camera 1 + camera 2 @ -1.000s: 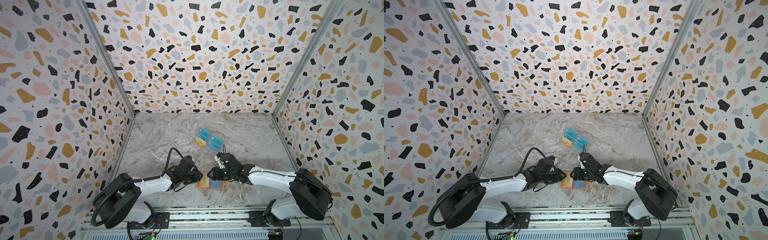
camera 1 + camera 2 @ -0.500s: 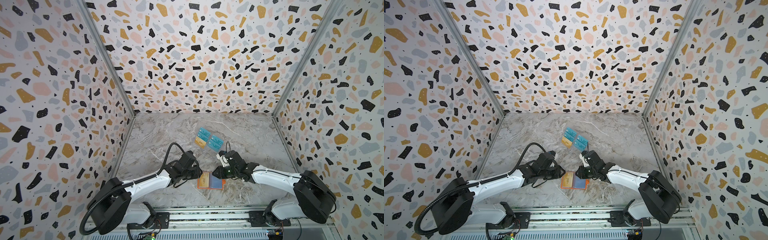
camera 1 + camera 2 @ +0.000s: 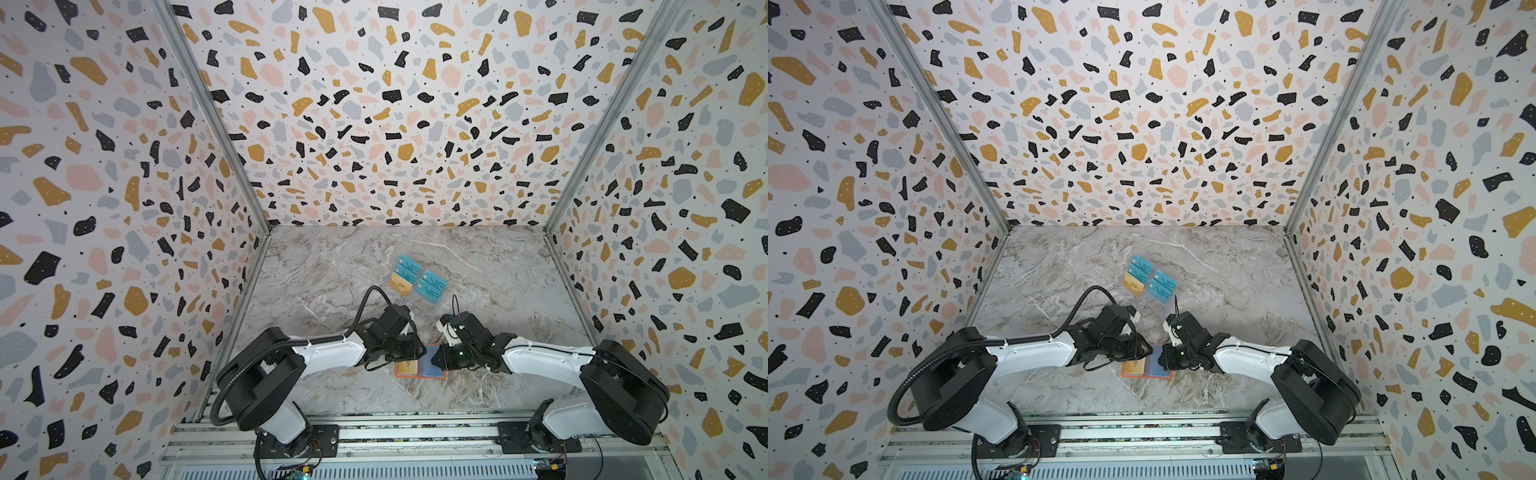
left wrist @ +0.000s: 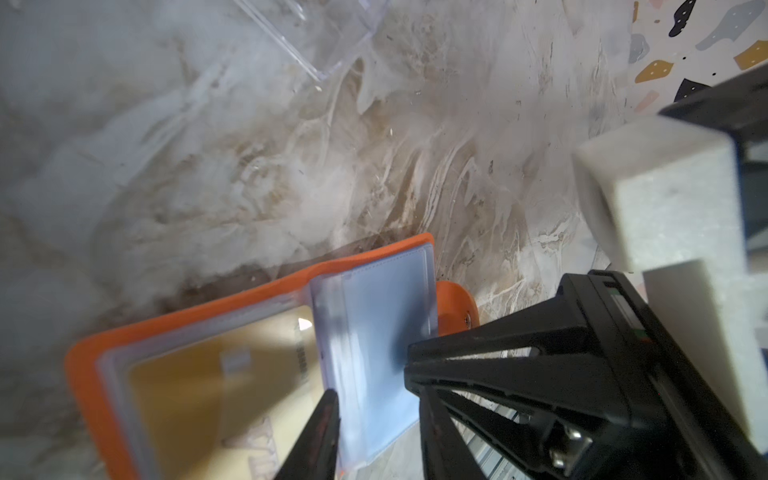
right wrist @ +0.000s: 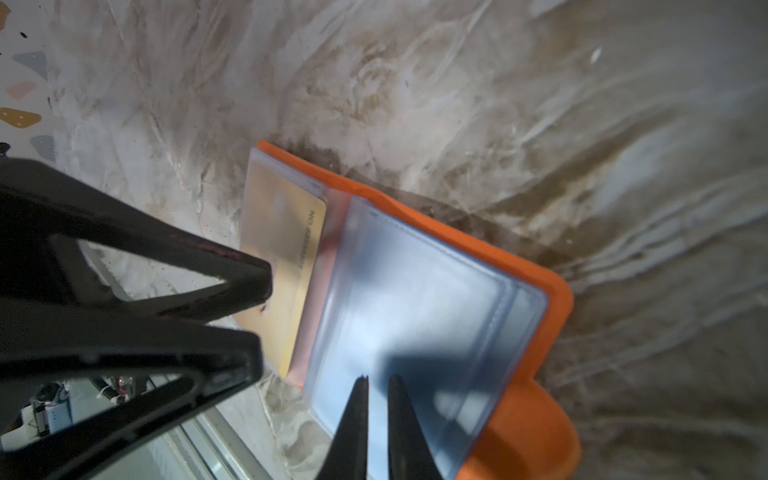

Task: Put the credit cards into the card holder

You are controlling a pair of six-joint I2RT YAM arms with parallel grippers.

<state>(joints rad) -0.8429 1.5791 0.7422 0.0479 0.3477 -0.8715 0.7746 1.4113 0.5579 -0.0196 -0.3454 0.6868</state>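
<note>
Sleeve-work looks to be the step in hand. The orange card holder (image 5: pixel 532 386) lies open on the marble surface (image 3: pixel 353 266), near the front rail (image 3: pixel 395 432) and between the two arms. One gold card (image 5: pixel 282 257) is already in the pocket on the left arm's side, and a clear sleeve leaf (image 5: pixel 419 316) covers the other half. The right tool (image 5: pixel 376 380) hangs just over that leaf with its tips drawn almost together, only a slit between them; I cannot tell whether it pinches any plastic. The left tool (image 5: pixel 264 320) sits beside the gold card, jaws partly apart and holding nothing. To do this well, take one leaf only, near its free edge, and lift gently so the holder neither slides nor folds shut. The left tool could press on the cover to steady it. The remaining credit cards, teal VIP cards (image 3: pixel 432 286) and a second gold one (image 3: pixel 401 284), wait well behind on a clear acrylic stand (image 4: pixel 307 62). The surface is glossy and veined, and terrazzo-patterned walls (image 3: pixel 374 124) close three sides.
</note>
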